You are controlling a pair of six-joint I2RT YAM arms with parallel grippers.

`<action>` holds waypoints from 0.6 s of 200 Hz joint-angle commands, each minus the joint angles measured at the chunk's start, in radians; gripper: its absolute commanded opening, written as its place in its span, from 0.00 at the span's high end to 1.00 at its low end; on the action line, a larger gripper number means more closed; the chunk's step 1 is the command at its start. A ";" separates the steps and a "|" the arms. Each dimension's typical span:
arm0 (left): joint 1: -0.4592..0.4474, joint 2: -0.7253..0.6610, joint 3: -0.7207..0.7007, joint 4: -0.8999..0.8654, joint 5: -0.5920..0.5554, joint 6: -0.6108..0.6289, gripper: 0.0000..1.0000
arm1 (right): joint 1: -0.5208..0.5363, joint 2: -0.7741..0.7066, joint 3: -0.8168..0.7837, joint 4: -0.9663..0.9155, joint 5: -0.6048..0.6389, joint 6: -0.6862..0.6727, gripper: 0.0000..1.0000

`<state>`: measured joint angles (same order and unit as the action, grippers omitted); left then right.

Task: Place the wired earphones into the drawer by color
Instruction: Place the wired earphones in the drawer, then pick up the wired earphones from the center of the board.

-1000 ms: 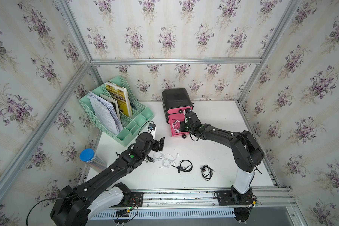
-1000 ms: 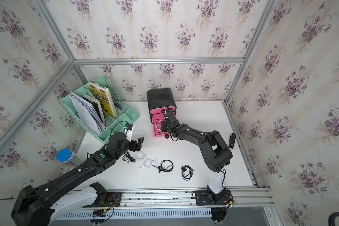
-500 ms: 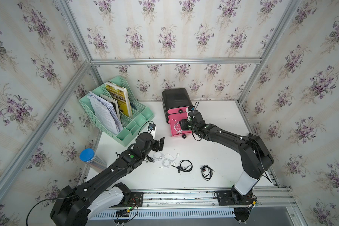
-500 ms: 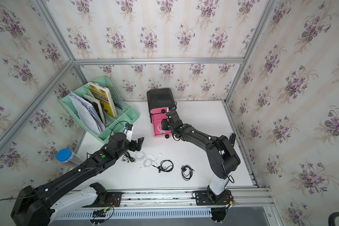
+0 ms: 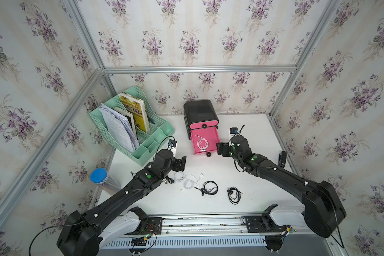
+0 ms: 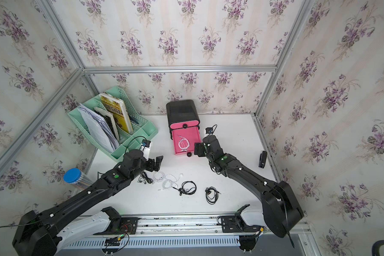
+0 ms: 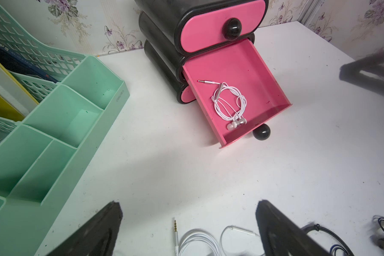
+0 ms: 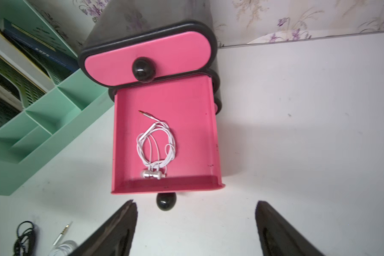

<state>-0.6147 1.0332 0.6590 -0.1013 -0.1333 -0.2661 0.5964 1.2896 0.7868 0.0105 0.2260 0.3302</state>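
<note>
Papered on every side in cream-striped wallpaper sprigged with purple violets. Framed by silver aluminium profiles along the wall joins and across the back, in both top views. Set over a plain white worktop, matte, lightly scuffed and speckled in the wrist views. Edged at the near side with a metal rail above a slotted white duct. Lit evenly, with only soft, faint shadows.
</note>
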 commanded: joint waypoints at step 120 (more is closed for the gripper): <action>-0.077 0.214 0.214 -0.511 0.156 -0.191 0.01 | 0.000 -0.182 -0.246 0.188 0.182 -0.030 0.03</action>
<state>-0.6846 1.2156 0.8536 -0.5098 0.0208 -0.4587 0.5964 1.1328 0.5488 0.1612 0.3832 0.2905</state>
